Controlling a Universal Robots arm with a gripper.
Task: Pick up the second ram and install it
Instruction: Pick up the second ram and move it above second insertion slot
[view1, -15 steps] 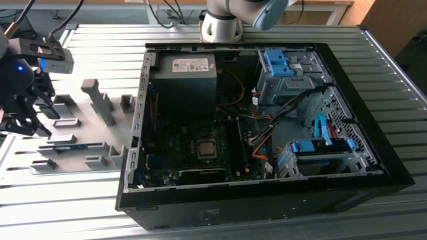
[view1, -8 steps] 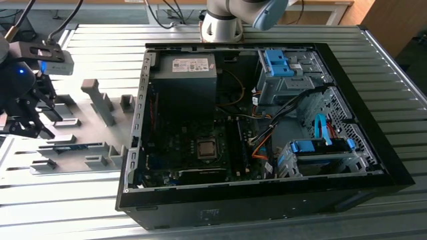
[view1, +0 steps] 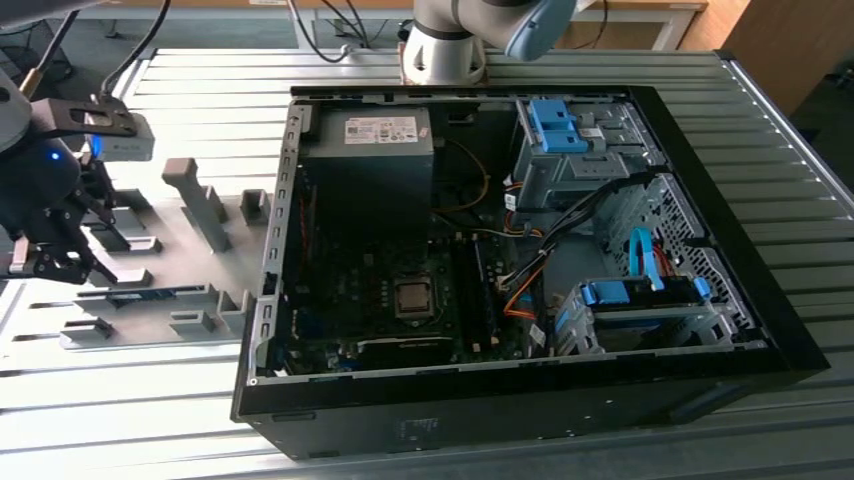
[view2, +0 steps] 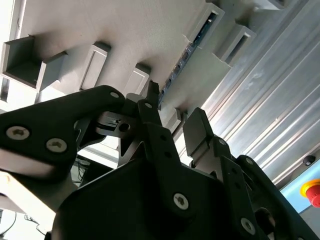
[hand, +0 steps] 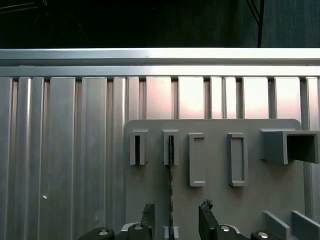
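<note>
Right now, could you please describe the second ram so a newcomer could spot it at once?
Look at the gray fixture plate beside the open computer case. The second ram is the thin blue-green stick held on edge there, unlike the plain gray blocks.

We find the second ram (hand: 170, 192) slotted in the fixture plate (hand: 215, 200), below the gap between the fingers (hand: 149, 216) of our gripper (hand: 176, 219).

arm (view1: 447, 45): silver-grey, round joints, pale blue cap (view1: 541, 30) | wrist box (view1: 104, 128): grey | wrist housing (view1: 40, 175): black, blue light glowing | gripper (view2: 175, 106): black linked fingers, silver screws
</note>
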